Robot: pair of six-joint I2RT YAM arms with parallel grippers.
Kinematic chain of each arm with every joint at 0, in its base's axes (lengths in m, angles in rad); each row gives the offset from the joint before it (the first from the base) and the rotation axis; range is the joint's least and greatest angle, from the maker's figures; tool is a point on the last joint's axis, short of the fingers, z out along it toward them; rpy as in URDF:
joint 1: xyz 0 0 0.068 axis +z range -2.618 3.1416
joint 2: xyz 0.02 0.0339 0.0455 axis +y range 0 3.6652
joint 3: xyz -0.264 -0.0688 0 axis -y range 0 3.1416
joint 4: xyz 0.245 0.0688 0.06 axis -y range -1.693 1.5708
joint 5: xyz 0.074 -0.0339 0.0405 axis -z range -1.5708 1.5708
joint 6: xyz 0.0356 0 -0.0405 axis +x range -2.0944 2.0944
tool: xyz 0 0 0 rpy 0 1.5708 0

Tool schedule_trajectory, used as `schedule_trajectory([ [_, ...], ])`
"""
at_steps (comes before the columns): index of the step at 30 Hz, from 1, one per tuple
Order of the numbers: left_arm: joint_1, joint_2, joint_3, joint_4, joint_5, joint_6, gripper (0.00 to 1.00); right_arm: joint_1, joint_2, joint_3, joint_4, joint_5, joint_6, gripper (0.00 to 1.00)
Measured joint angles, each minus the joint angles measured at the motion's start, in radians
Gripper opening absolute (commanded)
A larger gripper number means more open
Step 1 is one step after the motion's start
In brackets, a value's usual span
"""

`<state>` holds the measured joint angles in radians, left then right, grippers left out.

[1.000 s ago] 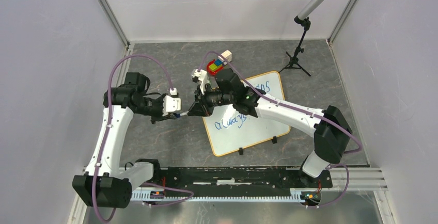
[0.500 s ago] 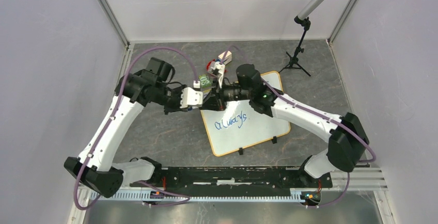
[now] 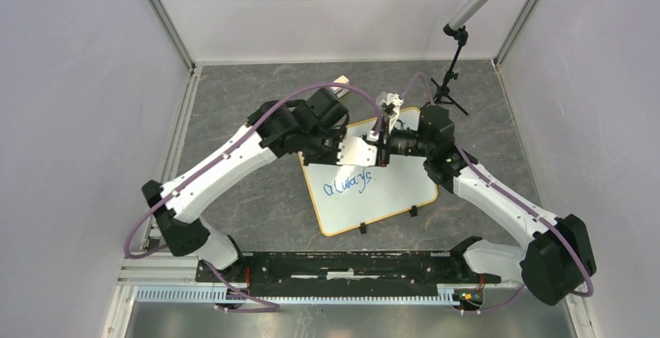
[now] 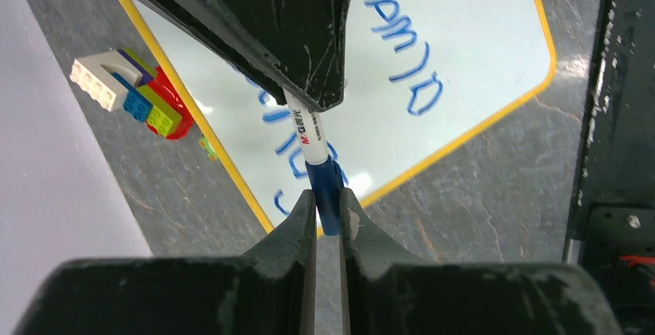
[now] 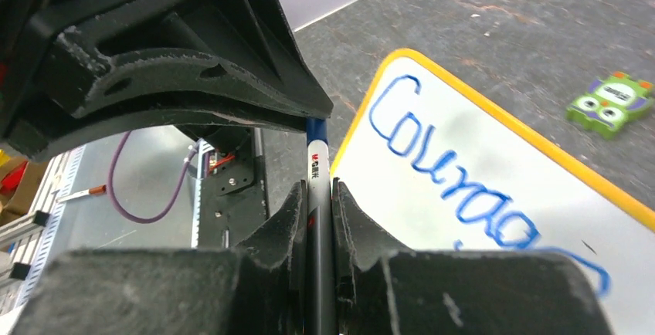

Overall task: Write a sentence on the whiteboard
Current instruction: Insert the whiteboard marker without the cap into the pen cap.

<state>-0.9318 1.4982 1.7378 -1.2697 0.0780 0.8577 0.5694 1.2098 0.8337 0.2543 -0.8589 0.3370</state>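
A: Judging by the sentence (image 3: 348, 185) already down in blue, looks like capping rather than writing. Agree?

B: Agree, as a guess. Can see the left gripper (image 4: 328, 210) clamped on the blue cap (image 4: 327, 187) and the right gripper (image 5: 315, 196) pinched tight on the white barrel of the marker (image 4: 307, 130), nose to nose in the air over the far half of the whiteboard (image 3: 405, 190). Cannot tell whether fully seated or only partly on.

A: So what next?

B: Calls for pressing cap and barrel together along 1 straight line while holding both grips firm, with no twisting off axis. Then parting the 2 grippers without dragging anything across the ink.

A: And the board itself?

B: Lies flat on the grey table (image 3: 249, 198), turned at an angle, near the middle. Large, white, rounded at the corners, edged in thin yellow-orange, with 2 small black clips (image 3: 363, 228) on the near edge. Reads "Courage" on the upper line from the right wrist and "always" on the lower line from above. Cannot read the rest of the upper line behind the grippers. Loose, round handwriting, no smears visible.

A: Anything close by?

B: Only a small stack of toy bricks (image 4: 135, 96) and a green owl-faced piece (image 5: 610, 103), off the far-left rim and not on the board.
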Motion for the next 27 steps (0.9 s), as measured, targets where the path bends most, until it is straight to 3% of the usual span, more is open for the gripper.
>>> schedule_trajectory([
  [8,-0.041,0.119,0.054,0.098,-0.078,-0.031,0.03,-0.130,-0.074,-0.087,0.003,-0.013,-0.014,0.00],
  [15,-0.045,0.129,0.090,0.125,-0.087,-0.030,0.11,-0.182,-0.098,-0.095,0.034,-0.030,-0.021,0.00],
  [20,-0.048,0.129,0.100,0.142,-0.089,-0.030,0.23,-0.212,-0.103,-0.095,0.047,-0.054,-0.020,0.00],
  [27,-0.063,0.096,0.105,0.160,-0.106,-0.028,0.48,-0.273,-0.090,-0.100,0.026,-0.018,-0.027,0.00],
])
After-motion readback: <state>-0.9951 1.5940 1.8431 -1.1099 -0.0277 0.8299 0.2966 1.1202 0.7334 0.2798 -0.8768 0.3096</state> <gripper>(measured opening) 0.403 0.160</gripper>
